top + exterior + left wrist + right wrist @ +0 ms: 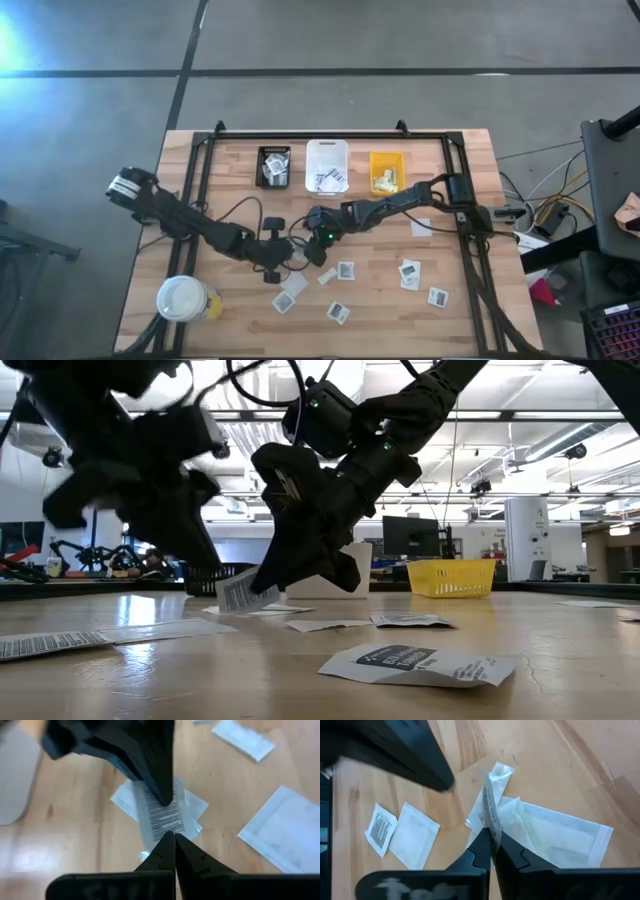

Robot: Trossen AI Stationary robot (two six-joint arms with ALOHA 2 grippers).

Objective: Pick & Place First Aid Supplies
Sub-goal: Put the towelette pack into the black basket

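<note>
Two grippers: I see both meeting near the middle of the table, left of centre, tips close together over a small heap of packets.
Right gripper: clenched on a thin white packet with dark print, pinched by its edge so it stands on end between my fingertips; the low view shows it hanging tilted just above the wood.
Left gripper: fingers pressed together, tips at the edge of a striped packet; I cannot tell whether it grips that packet or merely touches it.
Heap beneath: several white packets overlap, one larger translucent pouch lying flat just beside the lifted one.
Loose supplies: more square packets lie scattered from 4 to 6 o'clock of the grippers, some of them touching or overlapping; one more sits at 3 o'clock near the right arm.
Black bin: at 12 o'clock, far edge of the table, with packets inside.
White bin: just beside it, holding blue-striped packets.
Yellow bin: at 1 o'clock, holding pale strips.
Cup: white-lidded, at 8 o'clock near the front left corner.
Table: pale wood planks with a black frame around the work area.
</note>
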